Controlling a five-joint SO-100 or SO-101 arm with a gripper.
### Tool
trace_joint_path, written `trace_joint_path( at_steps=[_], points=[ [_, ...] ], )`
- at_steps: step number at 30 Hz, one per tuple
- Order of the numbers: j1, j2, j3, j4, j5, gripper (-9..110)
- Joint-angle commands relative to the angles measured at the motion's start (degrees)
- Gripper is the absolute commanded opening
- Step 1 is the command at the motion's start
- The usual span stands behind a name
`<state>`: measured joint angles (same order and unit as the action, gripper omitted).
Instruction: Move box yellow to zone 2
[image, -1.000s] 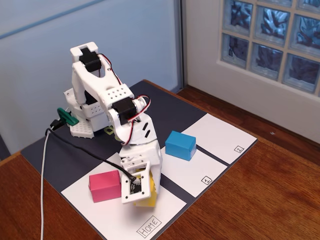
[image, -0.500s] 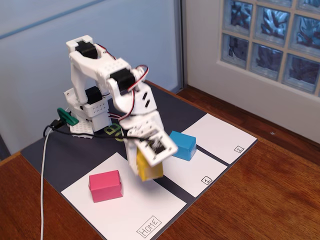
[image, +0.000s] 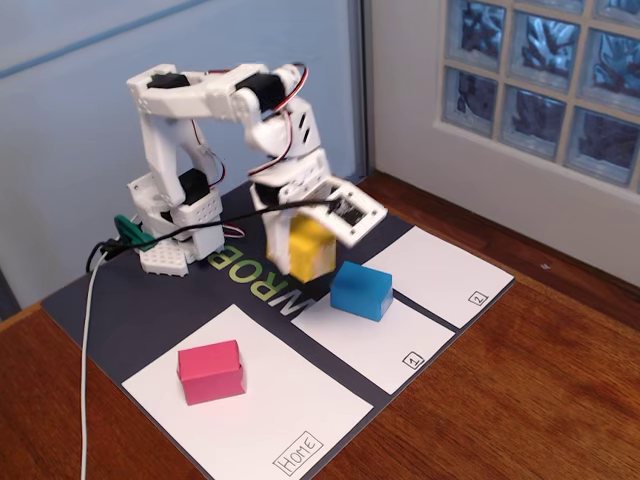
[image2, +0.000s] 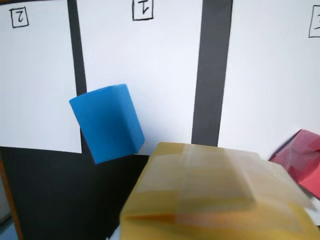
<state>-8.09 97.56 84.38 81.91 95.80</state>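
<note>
Yellow box (image: 311, 247) held clear of the mat, centre of the fixed view, pincer (image: 305, 228) clamped on it from above. In the wrist view the same box (image2: 215, 195) fills the lower right, blurred and close to the lens. Blue box (image: 361, 290) sits just below and right of the yellow one in the fixed view, on the far end of the sheet marked 1 (image: 385, 340). Zone 2 (image: 440, 275) lies right of centre, bare, next to sheet 1. Pink box (image: 211, 371) rests lower left on the Home sheet (image: 260, 410). Dark mat (image: 120, 310) under all sheets, on a wooden table (image: 520, 400). White arm (image: 190, 130) arches over from upper left.
</note>
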Motion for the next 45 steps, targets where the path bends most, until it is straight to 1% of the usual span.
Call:
trace_joint_path(
  at_steps=[1, 8, 12, 18, 21, 32, 40, 45],
  points=[
    [-5.3, 4.0, -3.5, 1.8, 1.4, 1],
    [-16.3, 2.7, -5.4, 1.6, 6.9, 1],
    [-22.3, -0.3, -9.9, 0.4, 11.8, 0],
    [-28.4, -5.1, -11.3, -6.9, 16.5, 0],
    [-29.4, -8.5, -11.4, -10.0, 19.0, 0],
    [-29.9, -20.4, -13.3, -15.0, 29.3, 0],
    [-29.6, -24.3, -13.4, -27.7, 31.6, 0],
    [-29.7, -27.1, -12.8, -34.8, 31.2, 2]
  ],
)
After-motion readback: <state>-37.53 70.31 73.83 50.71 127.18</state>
